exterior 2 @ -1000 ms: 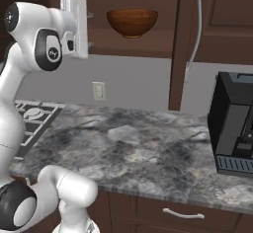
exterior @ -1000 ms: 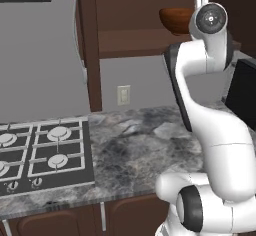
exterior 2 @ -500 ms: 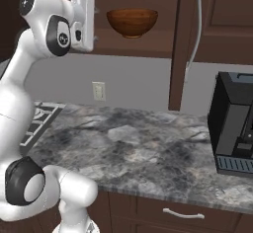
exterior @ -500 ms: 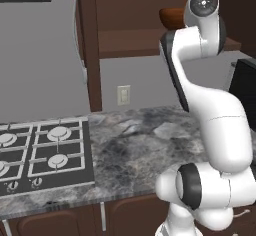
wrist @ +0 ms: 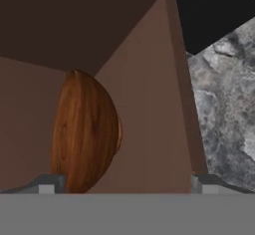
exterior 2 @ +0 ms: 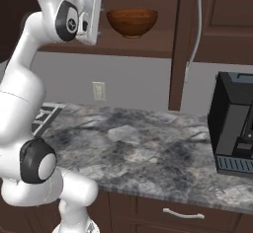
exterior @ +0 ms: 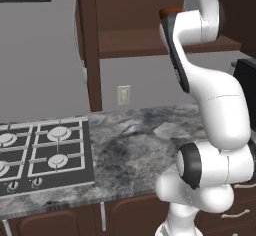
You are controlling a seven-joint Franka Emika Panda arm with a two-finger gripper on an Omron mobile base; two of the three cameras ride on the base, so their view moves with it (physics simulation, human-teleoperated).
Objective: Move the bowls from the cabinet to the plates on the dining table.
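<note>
The dark brown cabinet (exterior 2: 148,10) stands open above the grey marbled surface (exterior 2: 148,148), and on its one inner shelf (exterior 2: 148,47) sits a single reddish-brown wooden bowl (exterior 2: 132,22), upright and just beside the raised tool (exterior 2: 99,10). A black coffee machine (exterior 2: 234,123) stands at the right of the surface, a gas hob (exterior: 40,155) at the left. In the hand view the tool (wrist: 127,181) has its jaws spread wide, holding nothing, with the bowl (wrist: 84,134) lying ahead toward one fingertip. The bowl looks rigid, glossy and probably light, so likely slippery on its curved wall; pinching across the rim, one finger inside and one outside, seems the surest hold. One bowl is visible.
</note>
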